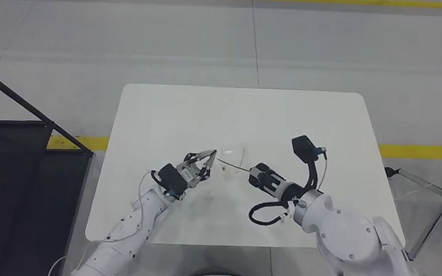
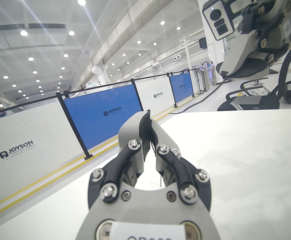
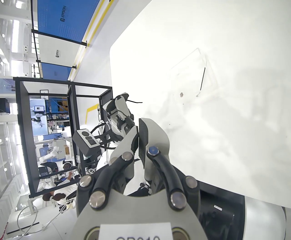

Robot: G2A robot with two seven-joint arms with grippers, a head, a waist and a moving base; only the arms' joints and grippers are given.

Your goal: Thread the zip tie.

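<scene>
My left gripper (image 1: 212, 153) (image 2: 148, 116) is shut on a thin black zip tie (image 2: 149, 145) that runs down between its fingers. Seen from the right wrist, a short end of that zip tie (image 3: 135, 102) sticks out of the left gripper (image 3: 124, 96). My right gripper (image 1: 252, 173) (image 3: 139, 121) is shut a short way from it, tip facing tip; I cannot see anything between its pads. From above, a thin black line (image 1: 231, 165) spans the gap between the two grippers. The right gripper (image 2: 224, 71) hangs above the table in the left wrist view.
Both grippers are over the middle front of the white table (image 1: 170, 121). A faint clear sheet (image 1: 237, 149) (image 3: 195, 61) lies just beyond them, with a thin black strip (image 3: 202, 79) on the table beside it. A black frame (image 1: 15, 167) stands left of the table.
</scene>
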